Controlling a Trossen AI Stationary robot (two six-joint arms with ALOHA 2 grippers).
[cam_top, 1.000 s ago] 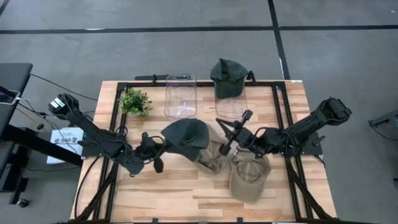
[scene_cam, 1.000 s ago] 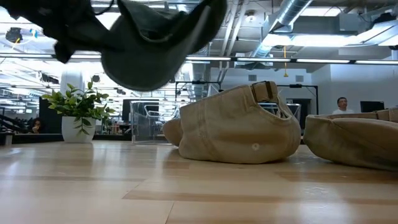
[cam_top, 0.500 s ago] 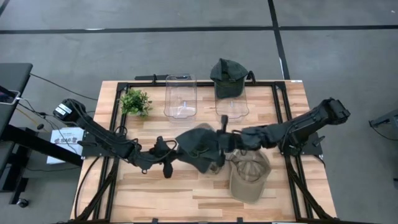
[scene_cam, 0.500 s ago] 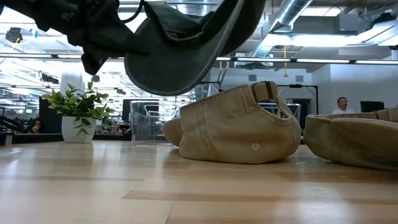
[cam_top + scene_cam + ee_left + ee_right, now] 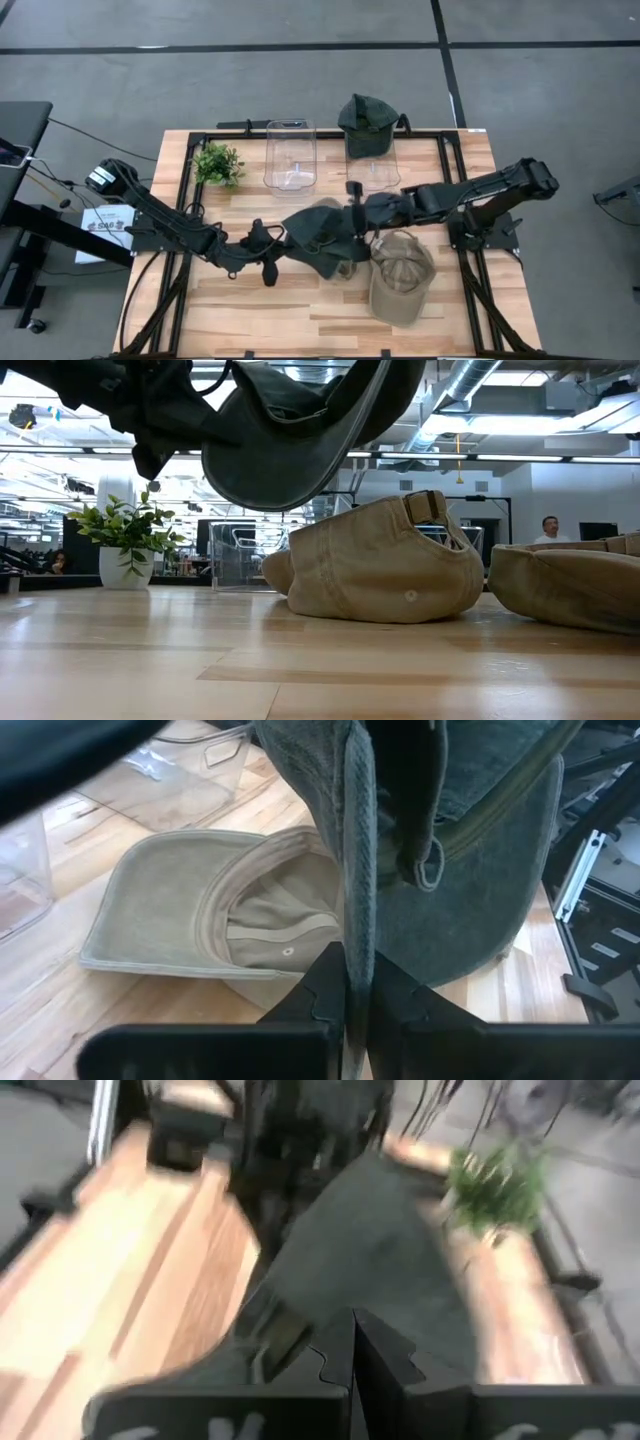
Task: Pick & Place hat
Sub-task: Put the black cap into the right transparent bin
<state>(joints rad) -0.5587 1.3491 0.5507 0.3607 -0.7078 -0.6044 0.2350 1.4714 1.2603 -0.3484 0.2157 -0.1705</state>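
Note:
A dark green hat (image 5: pixel 320 240) hangs over the table's middle, above a tan hat (image 5: pixel 390 565) that lies on the wood. My left gripper (image 5: pixel 284 244) is shut on the green hat from its left side. My right gripper (image 5: pixel 352 214), fingers shut (image 5: pixel 352 1330), reaches in from the right to the hat's far right side. A second tan hat (image 5: pixel 400 282) lies near the front right. Another dark green hat (image 5: pixel 366 114) sits on a clear stand at the back. My left gripper pinches the cloth edge of the green hat's crown (image 5: pixel 357 870) between its two fingers, coming nearly level from the table's left. The cloth stands on edge between the fingers. The hat is lifted clear, and its brim hangs down above the tan hat. My right gripper is at the hat's far right side; whether it touches the hat, I cannot tell.
A clear container (image 5: pixel 290 155) and a small potted plant (image 5: pixel 218 163) stand at the back left. A black frame (image 5: pixel 190 200) runs along the table's sides. Bare wood lies at the front left (image 5: pixel 260 310).
My left gripper has carried the green hat toward the table's right and a little nearer, over the tan hat, then held still. My right gripper has swung from pointing at the far edge to pointing left, and has reached in to the hat.

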